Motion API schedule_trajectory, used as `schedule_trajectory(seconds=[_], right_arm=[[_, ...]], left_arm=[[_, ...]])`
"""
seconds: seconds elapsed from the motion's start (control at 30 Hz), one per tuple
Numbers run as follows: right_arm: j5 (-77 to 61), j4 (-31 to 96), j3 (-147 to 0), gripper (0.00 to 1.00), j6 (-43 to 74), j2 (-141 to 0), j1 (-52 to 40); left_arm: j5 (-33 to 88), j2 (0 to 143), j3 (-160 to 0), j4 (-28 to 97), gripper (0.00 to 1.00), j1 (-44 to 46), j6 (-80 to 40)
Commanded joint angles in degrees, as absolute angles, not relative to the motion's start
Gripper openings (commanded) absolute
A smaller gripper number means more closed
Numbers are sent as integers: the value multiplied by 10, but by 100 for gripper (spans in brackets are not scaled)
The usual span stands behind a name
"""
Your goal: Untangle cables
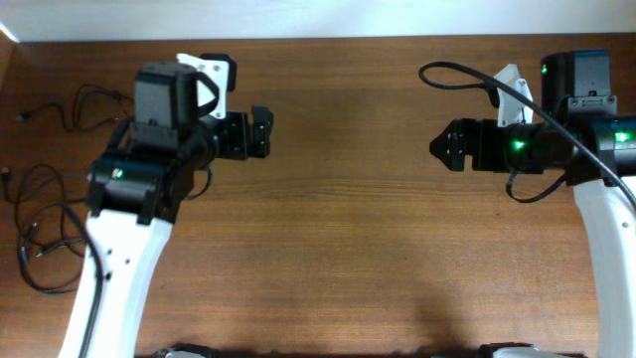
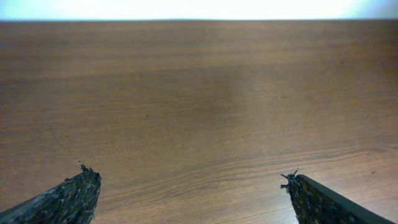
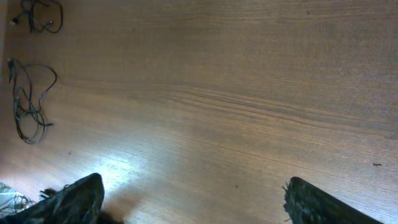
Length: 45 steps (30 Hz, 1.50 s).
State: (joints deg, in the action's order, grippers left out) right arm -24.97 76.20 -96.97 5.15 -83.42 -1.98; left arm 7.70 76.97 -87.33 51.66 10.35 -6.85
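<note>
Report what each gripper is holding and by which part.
Nothing is held. The left gripper and right gripper both stand open and empty; the cables lie loose on the table, apart from both.

The desk (image 1: 338, 229) is viewed from directly above by the fixed overhead camera, far enough off that the left arm (image 1: 124, 229) and the right arm (image 1: 606, 219) are both taken in. The left wrist camera is set well above the surface. It is directed forward over bare wood to a bright band at the far edge, with its own jaws framed in the lower corners. The right wrist camera is set about as far from the surface and directed across the desk toward its left end. The cables (image 1: 45, 234) lying there are shared by the overhead and right wrist views.
</note>
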Motion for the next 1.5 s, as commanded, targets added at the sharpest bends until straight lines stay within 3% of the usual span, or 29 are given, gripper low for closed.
schedule_trajectory(seconds=[0.0,0.17,0.6,0.73,1.1,1.27,1.47], right_arm=[[-249,766,-978,96,45,-827,-19],[-251,778,-978,99,102,-827,-19],[-208,780,-978,99,99,-829,-19],[-131,687,-959,99,91,-797,-32],[-132,281,-448,99,49,-388,-49],[-128,184,-251,99,48,-180,-49],[-128,78,-100,99,49,-56,-49]], left_arm=[[82,817,-878,519,99,107,-58],[81,856,-878,519,100,107,-57],[81,860,-878,519,99,107,-57],[81,860,-878,519,99,107,-57],[81,860,-878,519,99,107,-57],[81,860,-878,519,99,107,-57],[82,860,-878,519,99,107,-57]])
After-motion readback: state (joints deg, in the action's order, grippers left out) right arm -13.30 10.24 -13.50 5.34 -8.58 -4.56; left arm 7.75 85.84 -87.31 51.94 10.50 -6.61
